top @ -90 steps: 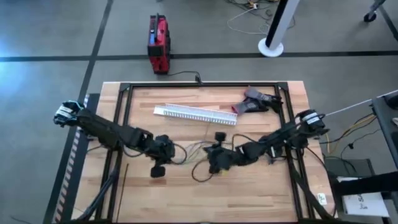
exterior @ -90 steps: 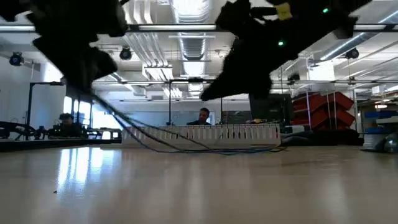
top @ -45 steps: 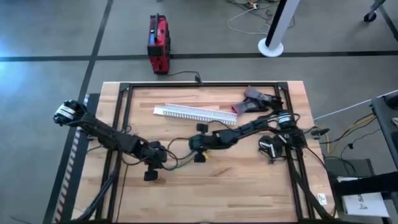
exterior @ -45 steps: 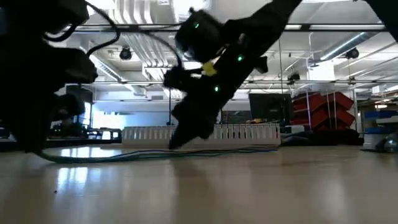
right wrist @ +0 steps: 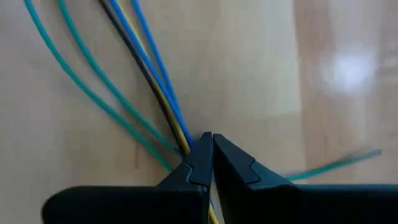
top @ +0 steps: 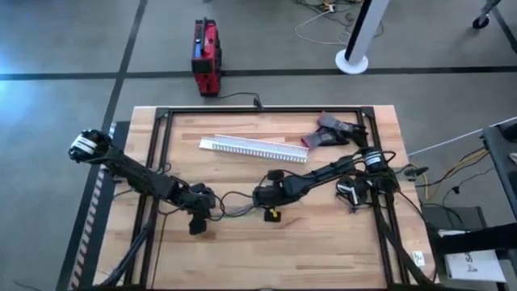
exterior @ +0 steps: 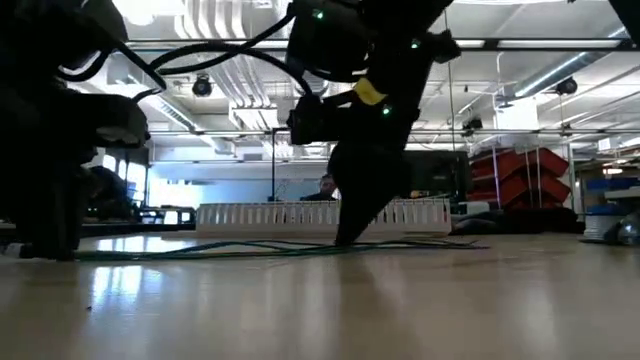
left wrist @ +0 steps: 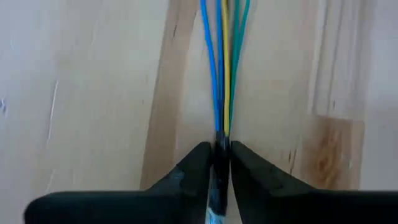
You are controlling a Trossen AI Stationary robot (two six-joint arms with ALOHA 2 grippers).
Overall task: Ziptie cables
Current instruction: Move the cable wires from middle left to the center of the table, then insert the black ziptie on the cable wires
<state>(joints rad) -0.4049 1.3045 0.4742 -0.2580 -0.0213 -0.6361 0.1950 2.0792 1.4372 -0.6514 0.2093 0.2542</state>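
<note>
We have the left gripper pinched onto the cables (top: 234,206) and the right one closed over them, one at each end of the short stretch lying on the wooden table (top: 323,242) in front of the white slotted channel (top: 253,148). The left gripper (left wrist: 219,163) has its fingers closed narrow on the gathered end of the bundle, where the blue, yellow and green wires run out side by side. The right gripper (right wrist: 208,155) is likewise closed, but with no wires between its fingertips, over the point where the blue, yellow and dark strands converge (two green ones splay off to one side).

We judge the hold is meant to draw the limp wires straight and together, so that a tie can go round a tight bundle rather than a loose fan. In the low view the cables lie flat along the tabletop between the two arms.

We cannot find the ziptie for certain in these views.
</note>
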